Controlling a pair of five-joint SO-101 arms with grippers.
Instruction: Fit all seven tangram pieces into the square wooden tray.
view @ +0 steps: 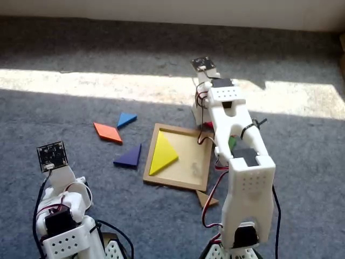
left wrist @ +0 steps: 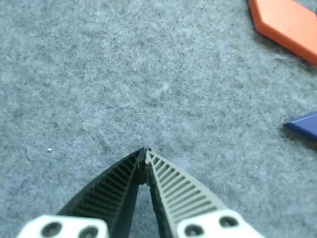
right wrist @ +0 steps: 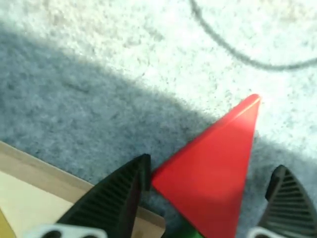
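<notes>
**Open jaws around the red triangle: slip and nudge risks**

Little hazard is posed on the left, where the left gripper (left wrist: 145,154) is held fully shut on nothing above bare carpet (left wrist: 124,74). Further right, the wooden tray (right wrist: 49,172) could be nudged by the finger (right wrist: 124,191) just beside its rim, and the yellow triangle (view: 160,154) lying inside it could be shifted. Furthest right, the red triangle (right wrist: 213,158) could be squeezed out or twisted if the jaws are closed against its slanted edges. The green piece (right wrist: 188,232) seen right against it could be dragged along.

As for placement, the orange parallelogram (left wrist: 285,25) and a dark blue triangle (left wrist: 304,125) are found well apart from the left gripper. The red triangle appears to lie on the carpet just outside the tray's corner. It is bracketed by the right gripper (right wrist: 212,171), which is spread wide with nothing held. One corner is close to the finger nearer the tray, while the other finger is seen well clear.
</notes>
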